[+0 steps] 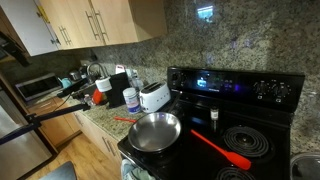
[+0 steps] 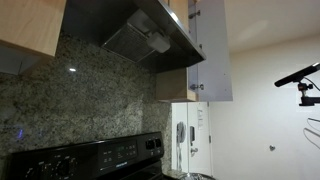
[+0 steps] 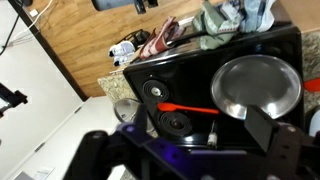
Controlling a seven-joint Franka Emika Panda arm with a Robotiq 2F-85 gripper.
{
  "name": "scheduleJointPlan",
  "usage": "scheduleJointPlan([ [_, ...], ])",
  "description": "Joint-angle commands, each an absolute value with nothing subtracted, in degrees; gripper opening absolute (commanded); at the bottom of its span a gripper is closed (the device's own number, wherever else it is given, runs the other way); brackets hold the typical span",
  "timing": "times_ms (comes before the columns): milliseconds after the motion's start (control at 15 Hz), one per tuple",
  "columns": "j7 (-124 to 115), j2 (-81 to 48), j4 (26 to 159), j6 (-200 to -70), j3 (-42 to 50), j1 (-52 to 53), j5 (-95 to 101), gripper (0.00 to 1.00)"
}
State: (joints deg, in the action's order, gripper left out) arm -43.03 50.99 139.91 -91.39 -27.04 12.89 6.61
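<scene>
In the wrist view my gripper (image 3: 185, 150) hangs high above a black stove (image 3: 200, 65). Its two dark fingers are spread wide at the bottom of the frame with nothing between them. Below it a red spatula (image 3: 185, 108) lies across the cooktop next to the coil burners (image 3: 175, 123). An empty silver frying pan (image 3: 258, 85) sits on the stove to the right. In an exterior view the pan (image 1: 155, 131) sits on the stove's front left and the spatula (image 1: 220, 150) lies beside it. The gripper does not show in either exterior view.
A white toaster (image 1: 153, 96), jars (image 1: 130, 98) and a microwave (image 1: 38, 87) stand on the granite counter left of the stove. A black stand arm (image 1: 60, 105) reaches over the counter. A range hood (image 2: 140, 35) hangs above the stove's control panel (image 2: 100, 157). Crumpled cloth (image 3: 225, 20) lies beyond the stove.
</scene>
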Motion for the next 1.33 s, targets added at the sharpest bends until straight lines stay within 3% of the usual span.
scheduleJointPlan([
  [0, -42.4, 56.7, 140.5, -96.3, -26.0, 9.9, 12.7, 1.00],
  [667, -39.2, 57.0, 131.7, -118.8, -18.7, -0.7, 21.8, 1.00],
  [1067, -25.5, 53.8, 125.8, -117.4, -10.8, 0.3, 13.4, 1.00],
  [1267, -25.5, 55.6, 127.7, -119.4, -11.9, -2.7, 12.5, 1.00],
])
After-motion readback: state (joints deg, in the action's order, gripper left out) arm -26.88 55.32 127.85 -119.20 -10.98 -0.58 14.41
